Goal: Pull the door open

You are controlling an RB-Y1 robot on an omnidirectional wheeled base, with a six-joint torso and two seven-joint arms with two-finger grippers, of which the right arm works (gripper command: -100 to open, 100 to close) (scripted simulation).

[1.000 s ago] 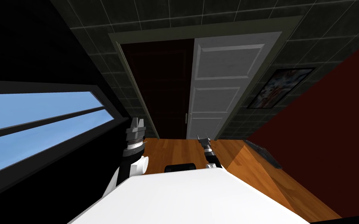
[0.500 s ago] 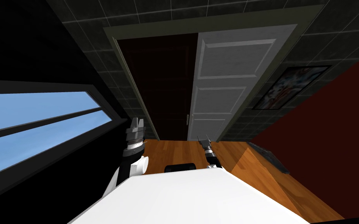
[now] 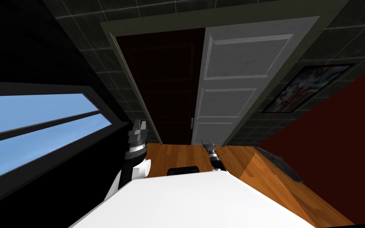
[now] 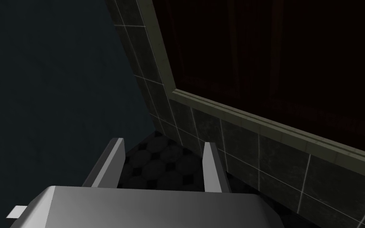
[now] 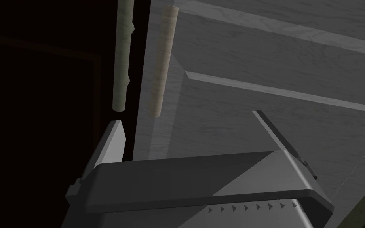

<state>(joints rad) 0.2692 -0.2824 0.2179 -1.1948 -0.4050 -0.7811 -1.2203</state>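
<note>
Our right gripper point(image 5: 186, 118) is released, its two thin grey blades spread wide with nothing between them. It points at the seam where two door leaves meet, still well short of them. The white door point(image 3: 233, 79) is the right-hand leaf. It stands shut in its frame, matt and pale grey with a faint wood grain and raised rectangular panels. Its handle point(image 5: 162, 59) is a slim, round, beige bar running along the door's inner edge, and its near end sits well beyond our gripper, between the lines of the two blades. Beside it the dark door point(image 3: 166, 79), a deep brown leaf with shallow panels, carries a matching greenish bar point(image 5: 121, 59) that ends well past the tip of one blade.

Our left gripper point(image 3: 140, 122) is held up beside the olive door frame point(image 3: 106, 29), also released and empty. Dark glossy square tiles cover the wall point(image 3: 98, 71) around the frame. A framed picture point(image 3: 304, 89) hangs right of the doors, next to a flat dark red wall point(image 3: 336, 138). The floor point(image 3: 177, 152) is warm orange wood planks, and a long window point(image 3: 39, 114) shows blue sky on our left.
</note>
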